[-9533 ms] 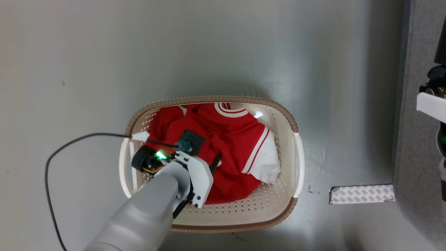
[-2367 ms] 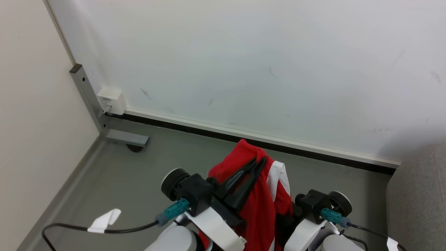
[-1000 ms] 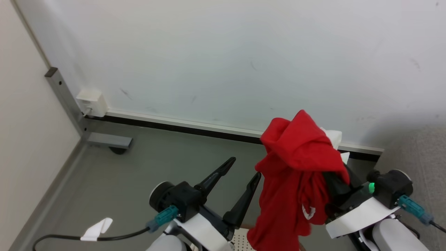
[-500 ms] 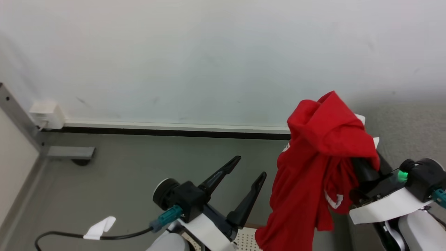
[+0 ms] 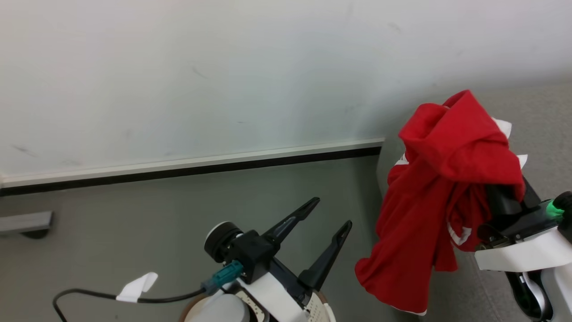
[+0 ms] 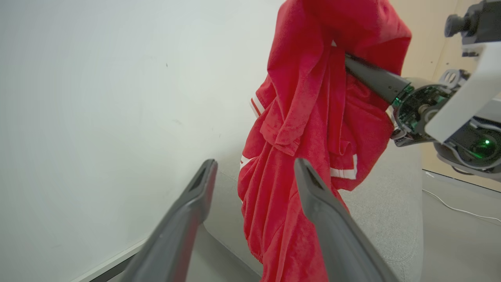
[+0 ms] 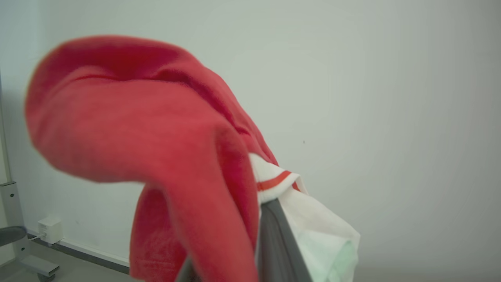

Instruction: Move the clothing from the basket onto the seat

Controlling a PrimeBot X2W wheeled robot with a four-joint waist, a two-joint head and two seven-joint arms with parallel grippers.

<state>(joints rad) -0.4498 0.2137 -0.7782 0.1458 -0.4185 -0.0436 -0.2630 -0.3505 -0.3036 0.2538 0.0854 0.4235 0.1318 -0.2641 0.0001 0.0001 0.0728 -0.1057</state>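
Note:
The red clothing [image 5: 442, 192] hangs bunched in the air, its white trim and lining showing. My right gripper [image 5: 473, 152] is shut on it and holds it up over the near edge of the light grey seat [image 5: 540, 116]. The cloth covers most of the dark fingers [image 5: 501, 199]. My left gripper [image 5: 333, 211] stands open and bare to the left of the clothing, over the floor. In the left wrist view the clothing [image 6: 309, 102] hangs just beyond the open left gripper [image 6: 254, 162], with the seat [image 6: 391, 207] behind. A sliver of the basket [image 5: 318, 309] shows at the bottom edge.
A white wall with a pale baseboard [image 5: 192, 165] runs behind the grey floor [image 5: 134, 214]. A metal frame foot [image 5: 22, 222] sits at the far left. A black cable with a white tag [image 5: 136, 286] trails from my left wrist. A wall socket [image 7: 50, 229] is low down.
The head view has swung right, bringing more of the seat into it. My right gripper has carried the clothing up and toward the seat. The left gripper stays open.

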